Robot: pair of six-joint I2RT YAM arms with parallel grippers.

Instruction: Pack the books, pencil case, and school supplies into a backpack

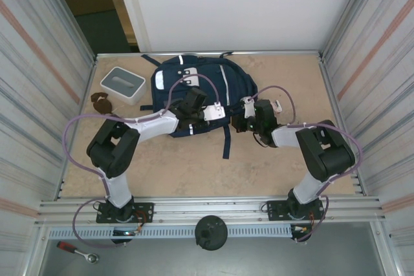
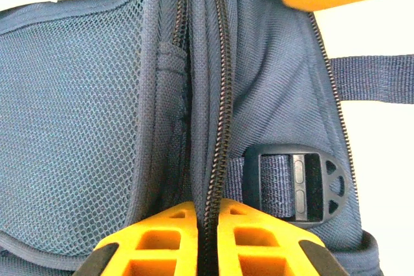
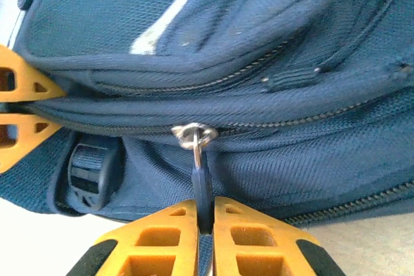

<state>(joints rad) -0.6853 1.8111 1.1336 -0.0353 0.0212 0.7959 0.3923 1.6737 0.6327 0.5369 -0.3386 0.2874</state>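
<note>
The navy backpack (image 1: 194, 92) lies flat in the middle of the table, its main zipper closed. My left gripper (image 2: 207, 214) (image 1: 194, 105) is shut on the fabric seam along the zipper (image 2: 220, 95), beside a black strap buckle (image 2: 301, 185). My right gripper (image 3: 205, 214) (image 1: 249, 117) is at the backpack's right side. It is shut on the blue zipper pull (image 3: 202, 182), which hangs from the metal slider (image 3: 194, 135). The left gripper's orange fingers (image 3: 19, 105) show at the left edge of the right wrist view. The books, pencil case and school supplies are hidden or out of view.
A white-and-grey square box (image 1: 123, 85) sits at the back left, with a small brown object (image 1: 101, 101) in front of it. A loose backpack strap (image 1: 226, 140) trails toward the near edge. Metal walls close in the table on both sides.
</note>
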